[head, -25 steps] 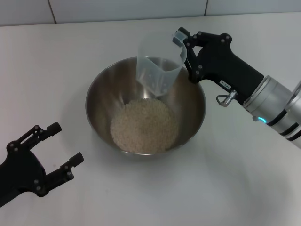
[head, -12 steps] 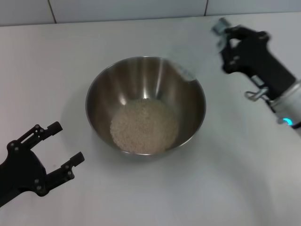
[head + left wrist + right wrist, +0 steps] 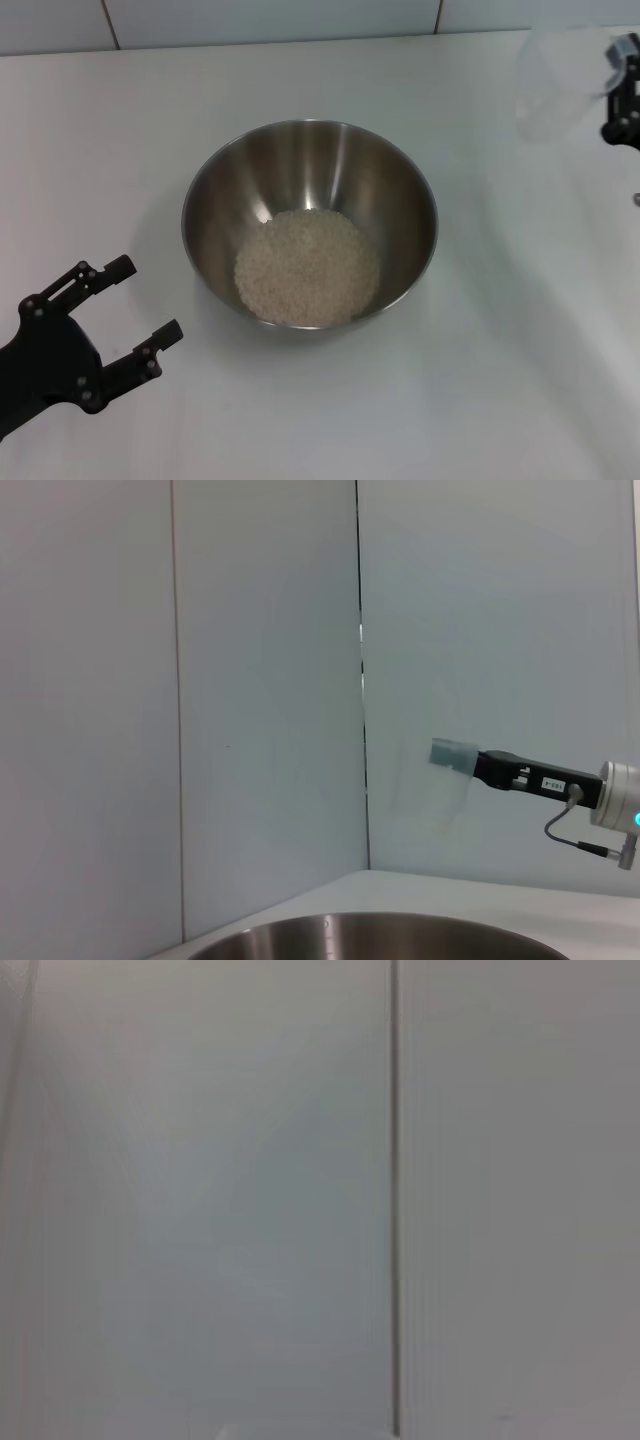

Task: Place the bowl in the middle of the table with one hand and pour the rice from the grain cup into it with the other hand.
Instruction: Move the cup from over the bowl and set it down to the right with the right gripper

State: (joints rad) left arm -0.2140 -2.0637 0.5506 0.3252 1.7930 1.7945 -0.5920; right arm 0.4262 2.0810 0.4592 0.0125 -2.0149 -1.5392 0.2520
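Note:
The steel bowl (image 3: 309,222) stands in the middle of the white table (image 3: 480,400) with a mound of rice (image 3: 307,267) in its bottom. My right gripper (image 3: 620,75) is at the far right edge of the head view, shut on the translucent grain cup (image 3: 558,82), which it holds in the air well to the right of the bowl. In the left wrist view the right gripper (image 3: 455,757) holds the cup (image 3: 435,795) above the table, beyond the bowl's rim (image 3: 340,930). My left gripper (image 3: 148,298) is open and empty at the front left, beside the bowl.
A white tiled wall (image 3: 270,18) runs along the table's far edge. The right wrist view shows only wall panels (image 3: 200,1200).
My right gripper has carried the cup from above the bowl's far rim away to the right and back. The rice stays in the bowl. The left arm has barely moved.

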